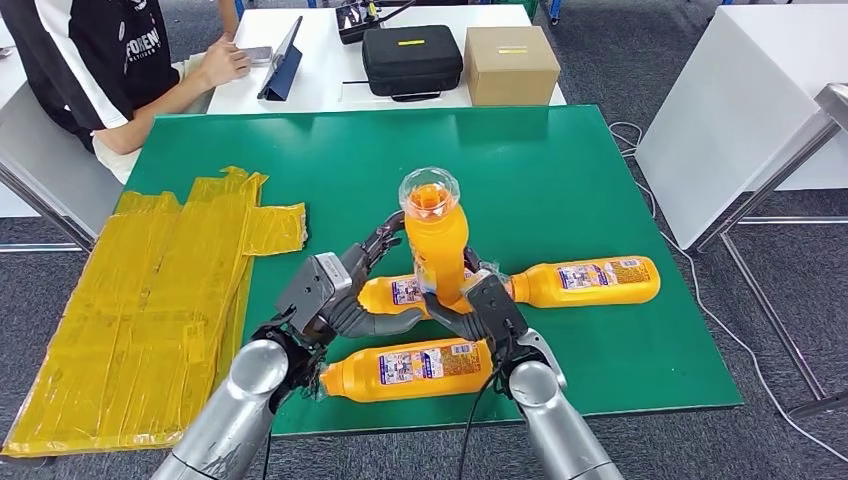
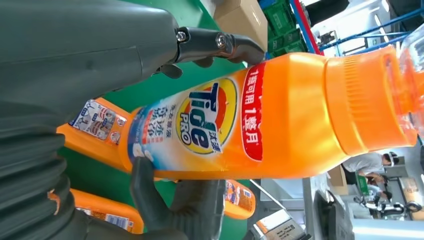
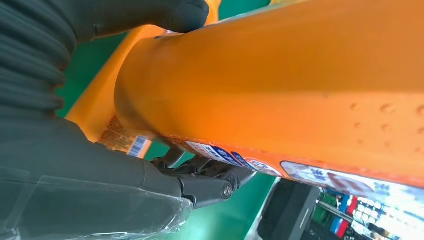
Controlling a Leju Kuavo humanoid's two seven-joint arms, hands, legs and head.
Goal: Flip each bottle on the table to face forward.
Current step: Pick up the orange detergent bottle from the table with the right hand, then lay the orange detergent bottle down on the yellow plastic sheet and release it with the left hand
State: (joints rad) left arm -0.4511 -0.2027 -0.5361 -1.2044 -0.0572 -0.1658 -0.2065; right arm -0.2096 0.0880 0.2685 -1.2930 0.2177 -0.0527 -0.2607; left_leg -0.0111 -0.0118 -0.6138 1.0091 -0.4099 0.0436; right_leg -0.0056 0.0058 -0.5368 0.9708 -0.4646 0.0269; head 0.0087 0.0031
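Green table [image 1: 560,170]: upright bottle [image 1: 435,250] between both hands' fingers [image 1: 380,240]

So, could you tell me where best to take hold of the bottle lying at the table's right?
Probably around the labelled body of the right-hand bottle, coming from above: it lies flat, free of its neighbours, and the wide middle gives a steadier hold than the tapering neck.

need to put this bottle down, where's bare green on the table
Bare: the far half of the green table, and its right end beyond the right-hand bottle. Crowded: the near middle, where lying bottles cluster, and the left edge under the yellow sheet.
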